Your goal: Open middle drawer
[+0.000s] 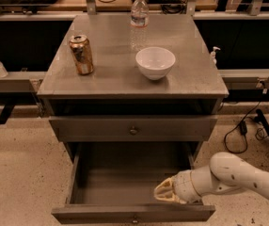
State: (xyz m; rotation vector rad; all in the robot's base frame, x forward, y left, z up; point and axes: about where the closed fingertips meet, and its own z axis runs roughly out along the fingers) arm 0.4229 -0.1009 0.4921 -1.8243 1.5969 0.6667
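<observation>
The middle drawer point(125, 192) is a wide grey metal drawer, pulled far out toward the camera. Its inside looks empty, and its flat front point(97, 214) has a small knob point(135, 220) at the bottom edge of the view. The top drawer point(92, 128), with the same kind of knob point(133, 130), is shut above it. The lowest drawer is hidden. My gripper point(164, 192) reaches in from the right on a white arm point(228, 175). It sits inside the open drawer at its front right corner, just behind the front panel.
On the cabinet top point(106, 81) stand a soda can point(81, 54), a white bowl point(155, 62) and a water bottle point(139, 20). Low shelves run left point(7, 81) and right point(252, 76). Cables point(240, 131) lie on the speckled floor at the right.
</observation>
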